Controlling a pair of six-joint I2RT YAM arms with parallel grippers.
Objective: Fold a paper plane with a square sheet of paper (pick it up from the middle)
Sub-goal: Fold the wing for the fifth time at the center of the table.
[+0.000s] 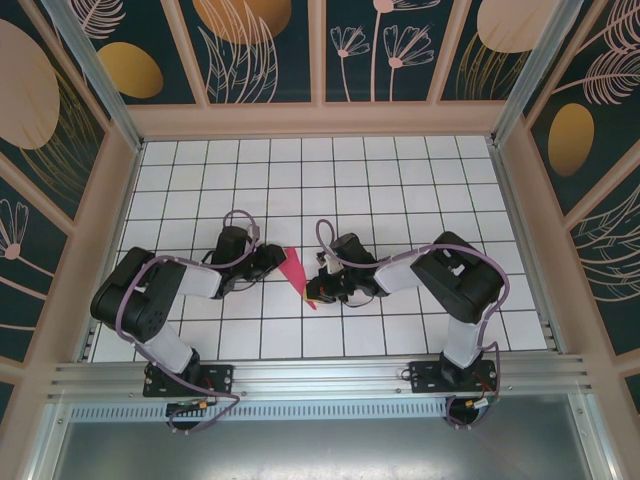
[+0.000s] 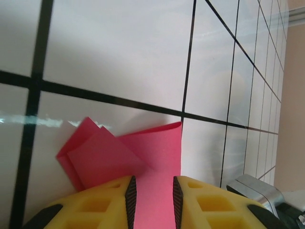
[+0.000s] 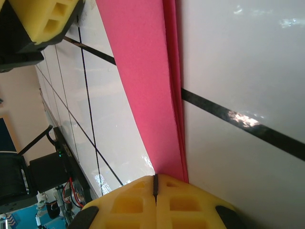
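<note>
White grid-tiled table [image 1: 400,180], dark floral walls [image 1: 150,60]; folded paper plane [image 1: 297,274] centre.

The left arm [image 1: 150,300] and the right arm [image 1: 455,280] are built of chunky black joint housings joined by pale grey-white links. A lilac cable [image 1: 240,212] loops along each arm. Each arm stands on a black base plate [image 1: 205,380] at the lower edge of the frame, fixed with what look like small screws. The left end effector [image 2: 152,200] and right end effector [image 3: 155,193] have yellow fingers [image 2: 95,205] with rectangular recesses and black ribbed inner faces.
</note>
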